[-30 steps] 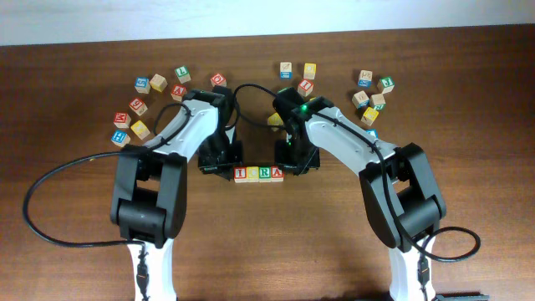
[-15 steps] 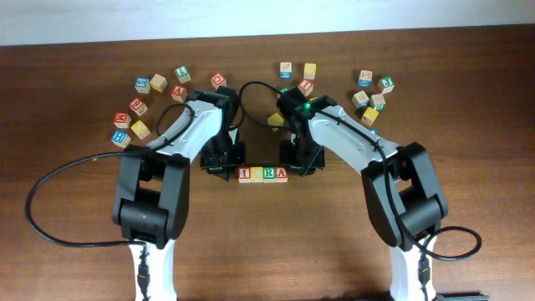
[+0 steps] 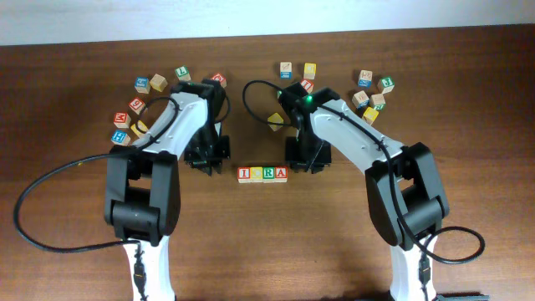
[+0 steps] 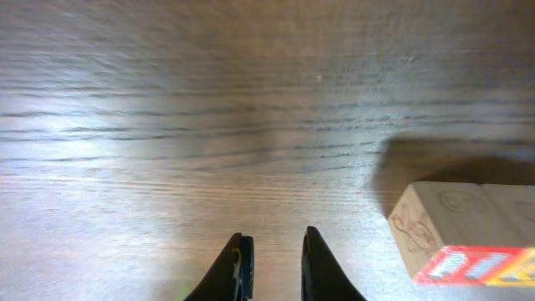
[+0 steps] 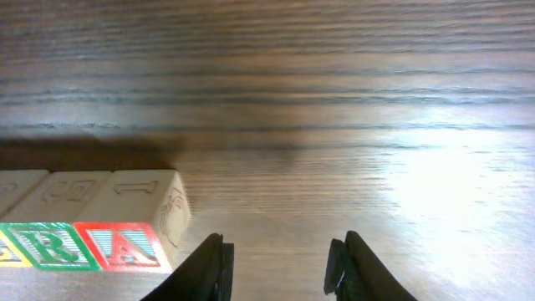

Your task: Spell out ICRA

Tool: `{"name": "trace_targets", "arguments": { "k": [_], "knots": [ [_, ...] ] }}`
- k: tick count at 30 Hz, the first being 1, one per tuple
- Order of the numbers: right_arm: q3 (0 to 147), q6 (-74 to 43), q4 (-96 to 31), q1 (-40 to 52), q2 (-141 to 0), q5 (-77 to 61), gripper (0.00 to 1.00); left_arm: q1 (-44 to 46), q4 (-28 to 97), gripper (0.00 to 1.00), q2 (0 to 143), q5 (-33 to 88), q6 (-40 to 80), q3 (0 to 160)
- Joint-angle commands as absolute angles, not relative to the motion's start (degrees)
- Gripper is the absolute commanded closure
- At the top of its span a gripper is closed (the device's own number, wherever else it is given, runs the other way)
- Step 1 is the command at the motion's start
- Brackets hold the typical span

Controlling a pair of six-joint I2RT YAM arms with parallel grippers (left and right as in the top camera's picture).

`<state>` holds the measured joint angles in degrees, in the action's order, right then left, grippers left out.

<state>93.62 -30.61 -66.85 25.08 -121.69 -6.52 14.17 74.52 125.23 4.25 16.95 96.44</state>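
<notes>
The left gripper [image 4: 274, 239] stands barely parted, the right gripper [image 5: 282, 242] wider — both empty above the bench [image 3: 318, 238]. Between them the I cube [image 3: 244, 174], C cube [image 3: 256, 174], R cube [image 3: 267, 174] and A cube [image 3: 280, 174] touch in a row reading ICRA — A cube nearest the right gripper.

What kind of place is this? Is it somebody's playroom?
Probably a robot lab bench, not a playroom. A left arm and a right arm stand at a wooden table, among loose alphabet cubes, with four lined up as ICRA.
</notes>
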Motion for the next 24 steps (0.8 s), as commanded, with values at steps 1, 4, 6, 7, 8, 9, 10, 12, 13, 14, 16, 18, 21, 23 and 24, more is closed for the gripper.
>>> {"name": "trace_targets", "arguments": {
  "k": [1,4,6,7,8,9,10,12,13,14,16,18,21,23,24],
  "knots": [
    [98.3,-30.3,-71.0,23.5,-118.2,-2.4,0.67,11.7,79.0,0.84,125.4,2.9,17.3,104.4],
    [99.4,-30.3,-75.8,23.1,-109.7,0.8,0.43,9.7,82.2,0.78,121.4,2.8,17.2,107.3],
    [99.4,-30.3,-79.2,23.2,-103.1,3.0,0.31,8.4,84.8,0.75,116.2,1.8,17.2,107.2],
    [99.4,-30.3,-80.3,23.2,-101.3,3.7,0.3,8.0,85.7,0.74,114.4,1.8,17.1,107.2],
    [99.3,-30.3,-82.0,23.3,-98.7,4.6,0.27,7.8,87.0,0.73,112.0,1.7,17.0,107.2],
    [98.9,-30.3,-83.9,23.3,-96.1,5.5,0.24,7.8,88.3,0.67,108.5,1.6,17.0,106.7],
    [97.6,-30.3,-85.3,23.3,-93.3,5.7,0.2,8.0,89.4,0.55,105.4,1.1,17.0,106.1],
    [93.0,-30.3,-85.8,23.3,-87.4,5.6,0.16,8.5,90.9,0.0,99.8,0.4,17.1,104.5],
    [89.3,-30.5,-85.5,23.3,-83.8,5.5,0.16,8.5,91.2,0.01,96.2,0.2,17.1,103.0],
    [84.8,-30.5,-84.6,23.3,-79.2,4.4,0.15,8.8,91.4,0.01,91.8,0.2,17.4,100.1],
    [79.2,-30.5,-83.1,23.3,-72.5,1.9,0.15,8.9,90.8,0.01,83.9,0.1,19.7,93.3],
    [75.6,-30.5,-80.8,23.3,-64.5,1.8,0.15,8.9,86.7,0.01,74.8,-0.1,21.2,84.8],
    [75.0,-30.5,-78.1,23.3,-57.1,1.8,0.02,8.8,75.8,0.01,58.9,-3.0,26.6,69.8],
    [75.0,-30.5,-77.8,23.3,-55.0,1.8,0.02,8.8,70.8,0.01,50.3,-3.0,26.5,63.1],
    [75.0,-30.5,-77.8,23.3,-54.7,1.8,0.02,8.8,70.1,0.01,48.4,-3.0,26.5,61.8]
  ]
}}
